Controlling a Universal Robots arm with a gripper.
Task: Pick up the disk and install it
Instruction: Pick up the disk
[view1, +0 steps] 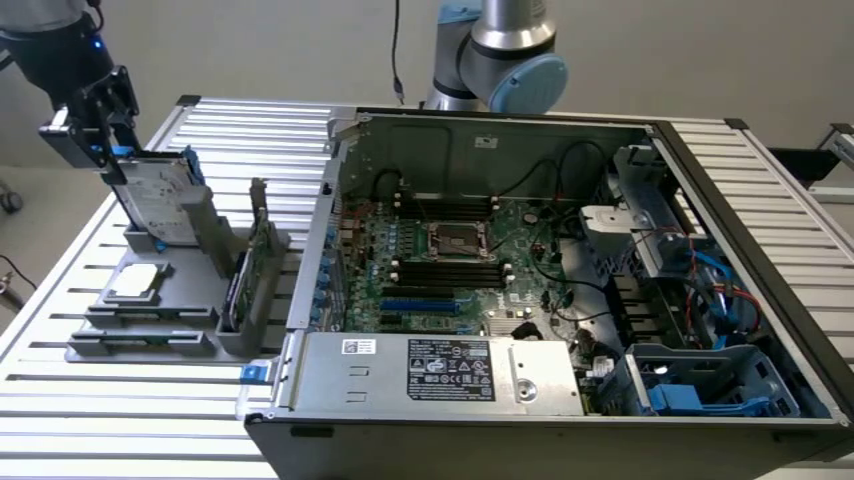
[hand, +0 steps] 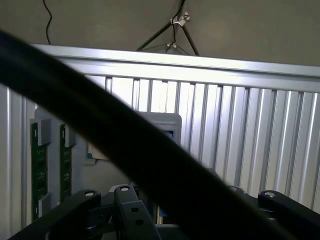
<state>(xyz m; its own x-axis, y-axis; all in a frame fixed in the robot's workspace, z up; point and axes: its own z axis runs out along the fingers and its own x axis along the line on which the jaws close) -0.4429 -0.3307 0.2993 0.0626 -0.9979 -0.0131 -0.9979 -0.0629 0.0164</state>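
Pincer (view1: 110, 150) spread wide, gripping nothing, at the top corner of the disk (view1: 158, 198); can't tell whether they touch. Disk stands tilted in the rack (view1: 200, 250) on the desk (view1: 80, 400), ten o'clock in the exterior view, nine o'clock of the case (view1: 494, 135).

Risks, my read:
- An off-centre bite on one blue rail cocks the disk.
- It jams in the slot or drags the rack.

Arm reaches down from eleven o'clock, wrist upright, fingers aimed toward five.
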